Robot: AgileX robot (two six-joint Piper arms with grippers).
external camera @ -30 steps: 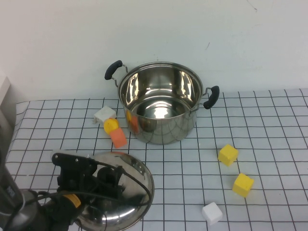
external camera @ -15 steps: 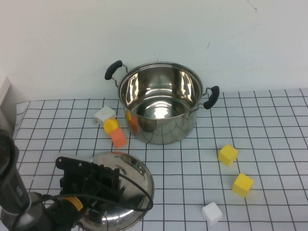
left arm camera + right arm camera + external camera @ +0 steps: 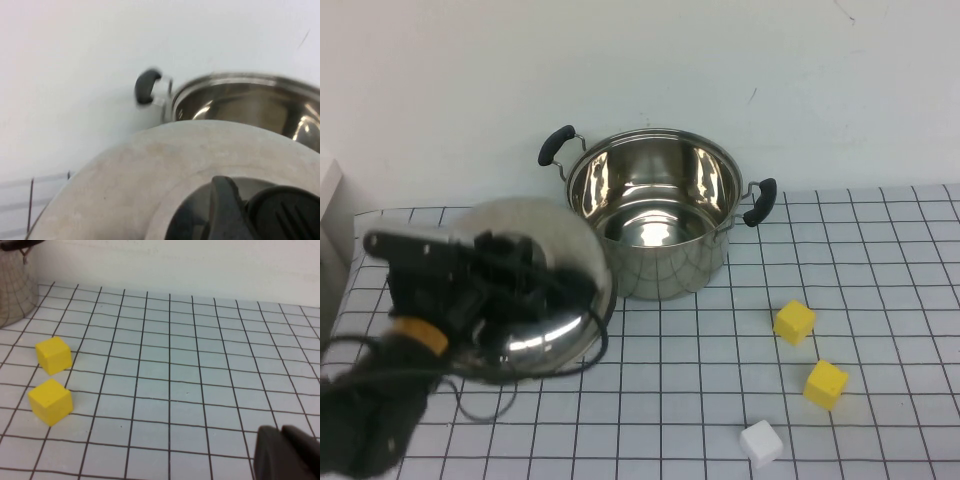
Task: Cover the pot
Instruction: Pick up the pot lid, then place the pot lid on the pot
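Note:
The steel pot (image 3: pixel 655 215) with two black handles stands open at the back middle of the checked mat. My left gripper (image 3: pixel 510 278) is shut on the black knob (image 3: pixel 285 210) of the domed steel lid (image 3: pixel 545 290) and holds it in the air, tilted, just left of the pot and overlapping its left side. In the left wrist view the lid (image 3: pixel 150 165) fills the foreground, with the pot (image 3: pixel 240 95) and one handle (image 3: pixel 146 86) behind. My right gripper (image 3: pixel 285 450) is shut and empty, low over the mat at the right; it is outside the high view.
Two yellow cubes (image 3: pixel 794 322) (image 3: pixel 825 384) and a white cube (image 3: pixel 761 443) lie on the mat right of the pot. The yellow cubes also show in the right wrist view (image 3: pixel 54 355) (image 3: pixel 50 401). A white wall stands behind the pot.
My left gripper has lifted the lid off the mat at the front left and carried it up and back toward the pot. It now hides the small cubes left of the pot.

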